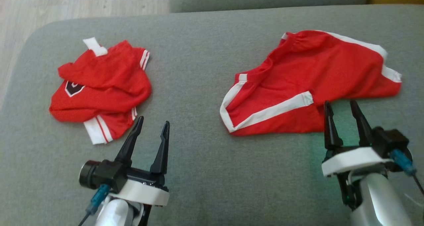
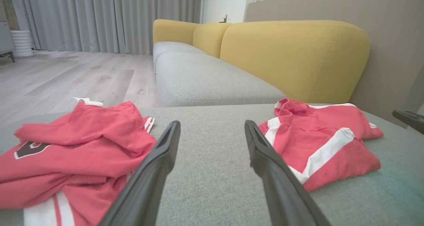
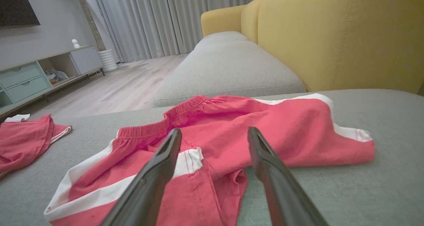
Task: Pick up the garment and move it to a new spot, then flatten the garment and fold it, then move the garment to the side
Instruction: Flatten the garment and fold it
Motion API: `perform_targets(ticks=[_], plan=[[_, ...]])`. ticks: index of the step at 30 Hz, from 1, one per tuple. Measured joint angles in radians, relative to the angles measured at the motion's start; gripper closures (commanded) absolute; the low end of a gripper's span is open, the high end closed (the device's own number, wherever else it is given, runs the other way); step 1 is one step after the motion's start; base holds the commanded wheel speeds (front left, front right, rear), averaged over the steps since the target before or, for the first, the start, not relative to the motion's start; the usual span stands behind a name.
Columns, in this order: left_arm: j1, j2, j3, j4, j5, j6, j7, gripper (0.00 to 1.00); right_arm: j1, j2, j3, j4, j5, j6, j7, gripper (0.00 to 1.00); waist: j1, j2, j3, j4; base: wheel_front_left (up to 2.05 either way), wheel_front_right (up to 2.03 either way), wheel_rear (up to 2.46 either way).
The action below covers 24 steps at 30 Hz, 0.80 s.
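Note:
Two red garments lie on the grey sofa seat [image 1: 195, 54]. Red shorts [image 1: 311, 70] with white stripes are spread loosely at the right, also seen as shorts [image 2: 318, 136] and close up as shorts [image 3: 265, 126]. A crumpled red shirt [image 1: 102, 83] with a dark badge and white trim lies at the left; the same shirt [image 2: 82, 136] shows from the left wrist. My right gripper [image 1: 340, 102] is open, its tips at the near edge of the shorts; in its wrist view the gripper [image 3: 214, 130] frames that hem. My left gripper [image 1: 153, 121] is open over bare cushion, just right of the shirt, gripper [image 2: 212, 123] empty.
A yellow backrest [image 2: 291, 54] runs along the far right of the seat, with another grey seat cushion [image 2: 205, 80] beyond. Wooden floor [image 1: 66, 4] lies past the cushion's rounded left edge. A low cabinet [image 3: 33, 73] stands by the wall. Bare cushion separates the two garments.

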Motion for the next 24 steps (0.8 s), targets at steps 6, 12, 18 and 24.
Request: perform_targets(ticks=[6,12,18,24], plan=[[-0.018,0.000,0.001,0.008,0.000,-0.007,0.000,0.00,-0.087,-0.001,-0.009,0.118,0.014,0.000,0.037,0.00,0.0001,0.0000,0.025,0.036,0.00,0.00,0.00],[-0.024,0.000,0.001,0.011,0.000,-0.008,0.000,0.00,-0.159,-0.001,0.011,0.231,0.043,0.000,0.065,0.00,0.0001,0.0000,0.044,0.060,0.00,0.00,0.00],[-0.038,-0.001,0.000,0.014,0.000,-0.009,0.000,0.00,-0.204,-0.001,0.052,0.309,0.057,0.000,0.074,0.82,0.0001,0.0000,0.050,0.074,0.00,0.00,0.00],[-0.039,-0.001,0.004,0.019,0.000,-0.009,0.000,0.00,-0.211,-0.002,0.064,0.334,0.062,0.000,0.052,1.00,0.0001,0.0000,0.038,0.065,0.00,0.00,0.00]])
